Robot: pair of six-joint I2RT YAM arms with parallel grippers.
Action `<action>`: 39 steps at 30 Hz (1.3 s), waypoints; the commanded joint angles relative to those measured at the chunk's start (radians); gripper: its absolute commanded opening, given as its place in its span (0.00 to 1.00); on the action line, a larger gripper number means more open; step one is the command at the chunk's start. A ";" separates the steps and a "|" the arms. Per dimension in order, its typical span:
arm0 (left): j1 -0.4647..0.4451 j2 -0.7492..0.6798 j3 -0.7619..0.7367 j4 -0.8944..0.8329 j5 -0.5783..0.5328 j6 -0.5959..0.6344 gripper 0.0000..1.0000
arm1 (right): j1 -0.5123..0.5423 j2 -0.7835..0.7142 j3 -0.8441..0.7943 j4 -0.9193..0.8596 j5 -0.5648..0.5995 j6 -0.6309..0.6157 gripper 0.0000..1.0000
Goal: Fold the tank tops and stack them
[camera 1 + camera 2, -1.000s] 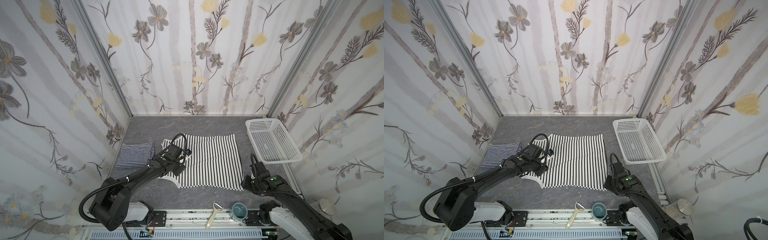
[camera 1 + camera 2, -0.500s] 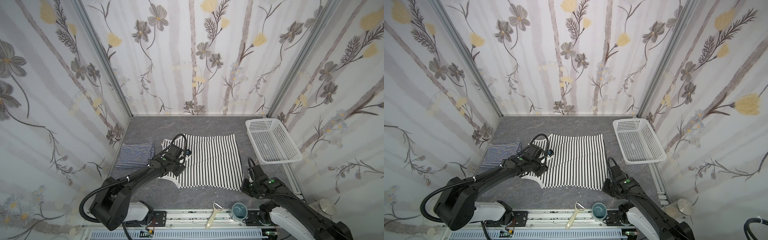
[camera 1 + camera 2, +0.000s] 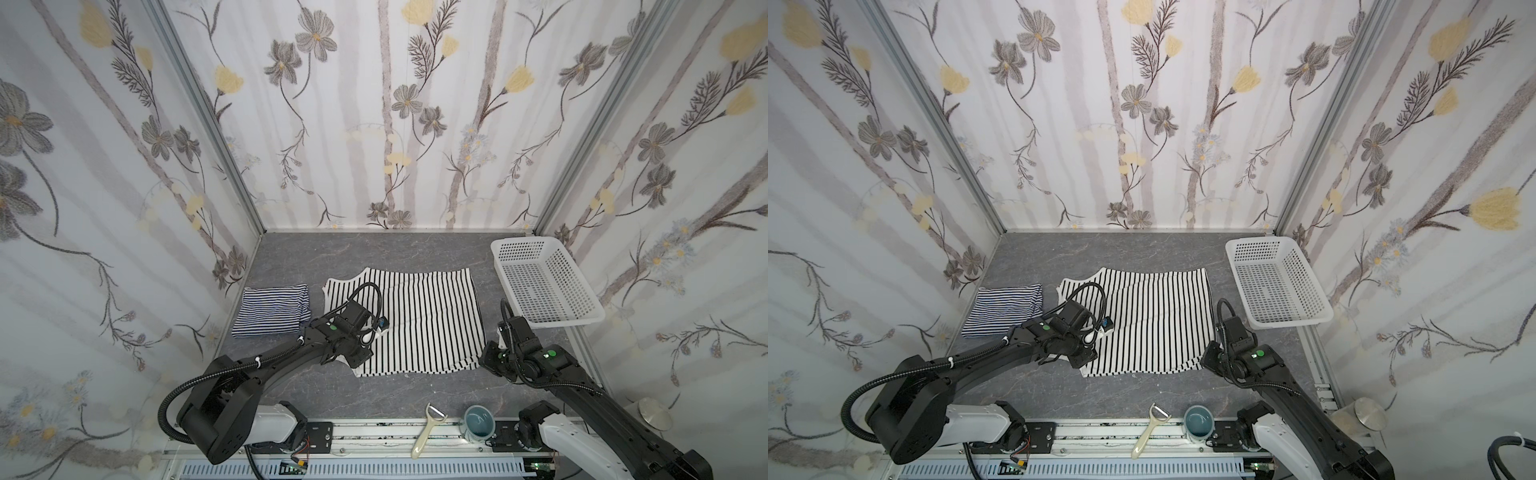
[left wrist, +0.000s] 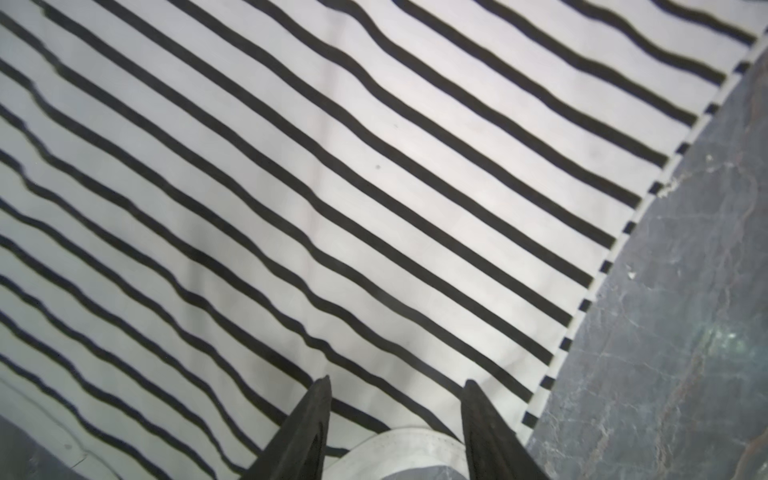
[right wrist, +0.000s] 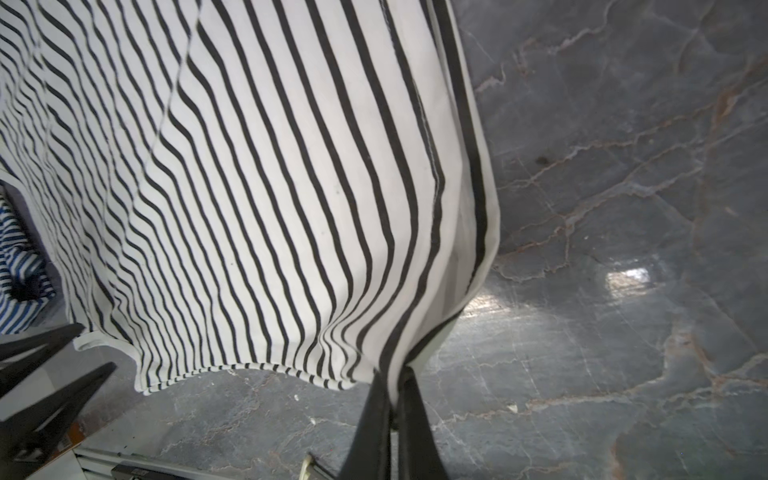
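the black-striped tank top [image 3: 415, 320] lies flat in the middle of the table [image 3: 374, 253]. its long axis goes left to right: the shoulder end is at the left and the hem at the right. the right gripper [image 5: 394, 374] is fully closed on the near right corner of the hem, and in the right wrist view the cloth rises a little to it. the left gripper [image 4: 395, 381] hangs over the near left part of the same top, beside the white trim of an armhole. its jaws stand about half apart and nothing is pinched between them. so each arm is nearer to its own near corner, and the fold probably must carry the near edge toward the far edge. the navy-striped tank top [image 3: 270, 309] lies already folded just to the left.
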 commanded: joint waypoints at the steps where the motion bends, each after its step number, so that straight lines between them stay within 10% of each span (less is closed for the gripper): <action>1: -0.030 -0.031 -0.026 -0.057 0.009 0.052 0.53 | 0.001 0.037 0.046 0.026 0.000 -0.022 0.00; 22: -0.106 -0.013 -0.073 -0.047 0.006 0.056 0.47 | 0.001 0.134 0.150 0.065 -0.014 -0.060 0.00; 39: -0.107 -0.027 -0.011 -0.061 -0.089 0.110 0.11 | -0.054 0.129 0.152 0.039 -0.004 -0.095 0.00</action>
